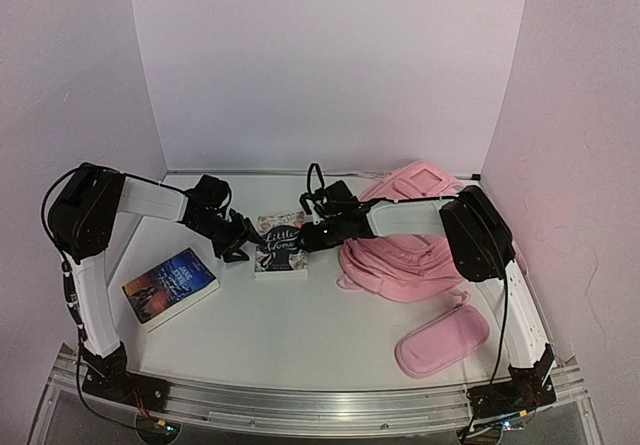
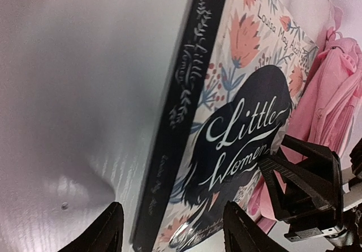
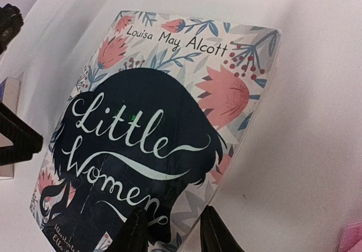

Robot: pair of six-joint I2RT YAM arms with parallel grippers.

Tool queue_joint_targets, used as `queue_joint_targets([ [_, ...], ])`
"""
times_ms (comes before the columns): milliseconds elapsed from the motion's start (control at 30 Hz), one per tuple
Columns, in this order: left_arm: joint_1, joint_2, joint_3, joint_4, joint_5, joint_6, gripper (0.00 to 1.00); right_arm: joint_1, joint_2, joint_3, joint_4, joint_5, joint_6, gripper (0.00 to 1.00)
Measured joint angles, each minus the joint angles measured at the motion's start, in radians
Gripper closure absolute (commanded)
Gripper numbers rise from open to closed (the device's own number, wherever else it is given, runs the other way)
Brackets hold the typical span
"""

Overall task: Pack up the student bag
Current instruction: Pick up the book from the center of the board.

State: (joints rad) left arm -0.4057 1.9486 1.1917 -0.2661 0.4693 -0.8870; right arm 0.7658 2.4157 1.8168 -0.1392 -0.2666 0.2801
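The student bag (image 1: pixel 400 255), a large pink backpack, lies slumped at the right of the table; its pink fabric also shows in the left wrist view (image 2: pixel 328 88). A "Little Women" book (image 1: pixel 282 245) lies flat between both grippers. My left gripper (image 1: pixel 238 237) is at the book's left side, open, its fingers straddling the dark spine (image 2: pixel 169 150). My right gripper (image 1: pixel 308 235) is at the book's right edge with its fingers a narrow gap apart (image 3: pixel 172 235). One finger is over the cover (image 3: pixel 147 127) and the other is beside the edge.
A blue-covered book (image 1: pixel 170 285) lies at the left near my left arm. A small oblong pink pencil case (image 1: pixel 442 340) rests at the front right. White walls close in the table on three sides.
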Motion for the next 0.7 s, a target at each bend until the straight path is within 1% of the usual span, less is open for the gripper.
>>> queue_joint_targets([
  [67,-0.001,0.02,-0.018,0.06,0.042,-0.013,0.36,0.0,0.0,0.0,0.0,-0.022,-0.004,0.76],
  [133,-0.001,0.044,-0.024,0.122,0.092,-0.021,0.36,0.0,0.0,0.0,-0.001,-0.037,-0.01,0.78],
  [233,0.022,0.065,-0.032,0.177,0.174,-0.03,0.37,-0.003,0.0,0.001,-0.006,-0.041,-0.017,0.84],
  [333,0.047,0.09,-0.051,0.282,0.252,-0.038,0.41,-0.009,0.0,0.003,-0.011,-0.043,-0.022,0.89],
  [433,0.043,0.112,-0.061,0.374,0.288,-0.033,0.46,-0.013,0.002,0.008,-0.014,-0.056,-0.025,0.92],
  [533,0.025,0.117,-0.07,0.42,0.304,-0.03,0.48,-0.016,0.007,0.016,-0.022,-0.068,-0.026,0.94],
  [600,0.012,0.117,-0.074,0.451,0.313,-0.031,0.53,-0.018,0.009,0.024,-0.031,-0.073,-0.025,0.95],
  [700,-0.006,0.117,-0.084,0.483,0.317,-0.046,0.66,-0.022,0.012,0.031,-0.04,-0.084,-0.025,0.95],
])
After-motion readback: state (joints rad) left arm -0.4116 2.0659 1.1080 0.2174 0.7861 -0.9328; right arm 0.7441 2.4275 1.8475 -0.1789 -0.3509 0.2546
